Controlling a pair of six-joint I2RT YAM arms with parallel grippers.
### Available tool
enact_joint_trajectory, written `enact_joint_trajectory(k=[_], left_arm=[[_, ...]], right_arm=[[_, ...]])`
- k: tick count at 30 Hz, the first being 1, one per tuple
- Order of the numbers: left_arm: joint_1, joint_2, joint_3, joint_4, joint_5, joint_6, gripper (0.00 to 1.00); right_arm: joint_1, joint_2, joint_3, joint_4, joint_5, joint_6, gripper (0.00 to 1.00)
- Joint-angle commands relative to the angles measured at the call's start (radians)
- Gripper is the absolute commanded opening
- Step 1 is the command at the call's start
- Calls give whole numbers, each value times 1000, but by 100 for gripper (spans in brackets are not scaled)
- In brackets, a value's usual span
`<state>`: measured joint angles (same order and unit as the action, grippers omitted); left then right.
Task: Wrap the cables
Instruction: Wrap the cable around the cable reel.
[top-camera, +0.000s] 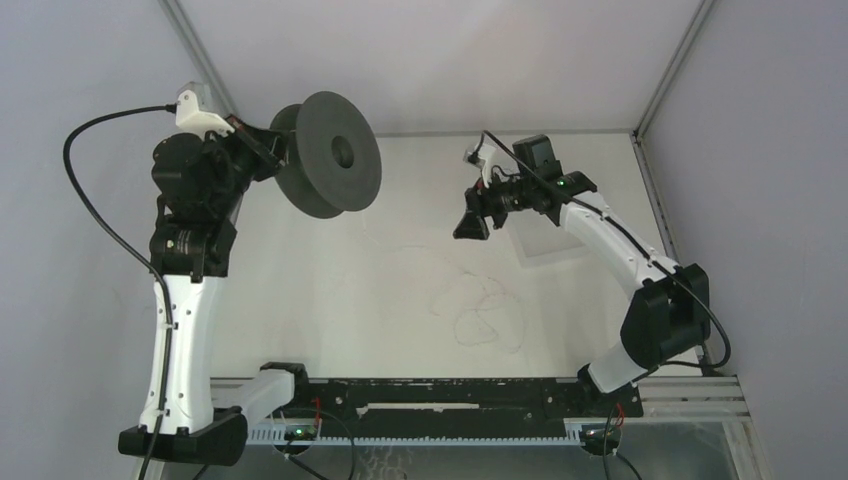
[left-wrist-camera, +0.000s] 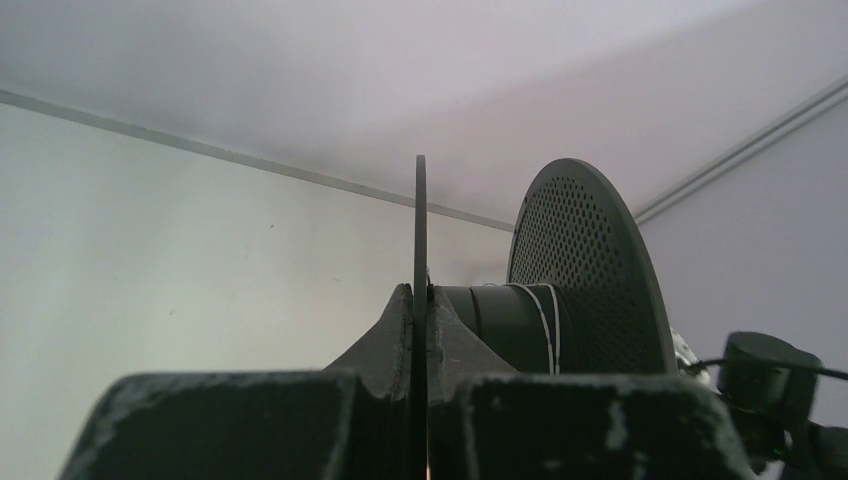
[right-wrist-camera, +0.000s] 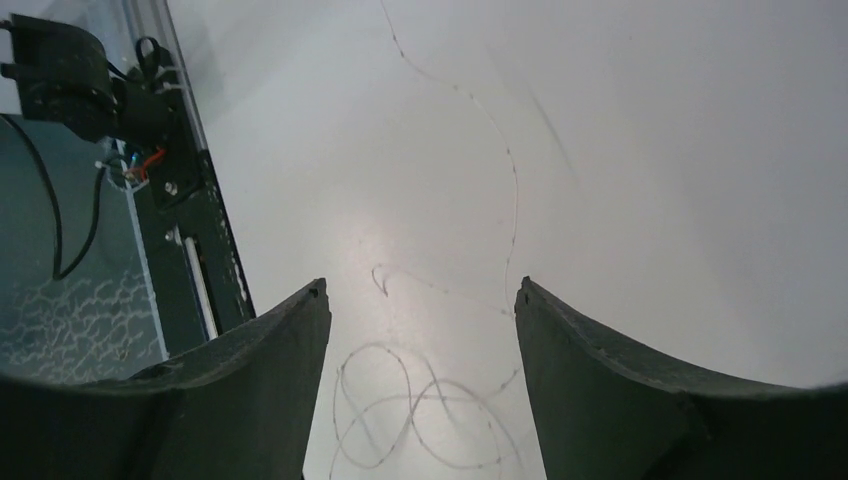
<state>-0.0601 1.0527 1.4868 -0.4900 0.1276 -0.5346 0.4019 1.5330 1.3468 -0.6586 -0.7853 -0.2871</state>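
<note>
Tabletop: flat matte white surface (top-camera: 400, 190).
On it: very thin whitish cord (right-wrist-camera: 515, 200), loose loops, beneath the right tool (right-wrist-camera: 420, 295).

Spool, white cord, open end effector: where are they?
black spool (top-camera: 325, 175), top view, on its round front flange.
white cord (right-wrist-camera: 516, 205), right wrist view, on its long curving strand.
right end effector (right-wrist-camera: 422, 288), right wrist view, midway between its fingertips.

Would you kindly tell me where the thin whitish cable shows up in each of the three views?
Top external: the cable lies in loose loops on the table, centre-right.
Left wrist: a few whitish turns on the black spool hub.
Right wrist: loops at bottom centre, between the open right pincer fingers.
Shared landmark: the spool, clamped by the left pincer, in top and left wrist views.
</note>
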Motion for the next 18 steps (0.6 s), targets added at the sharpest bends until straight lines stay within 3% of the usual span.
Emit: enact_joint_trajectory(k=[1, 10, 18], left_arm=[[-8, -37, 32, 63, 70, -54, 0], [-7, -43, 26, 59, 79, -79, 0], [-6, -35, 3, 68, 62, -85, 0]], right_arm=[[31, 85, 13, 283, -131, 158, 76], [156, 389, 10, 783, -204, 422, 76], [236, 577, 120, 870, -249, 478, 77]])
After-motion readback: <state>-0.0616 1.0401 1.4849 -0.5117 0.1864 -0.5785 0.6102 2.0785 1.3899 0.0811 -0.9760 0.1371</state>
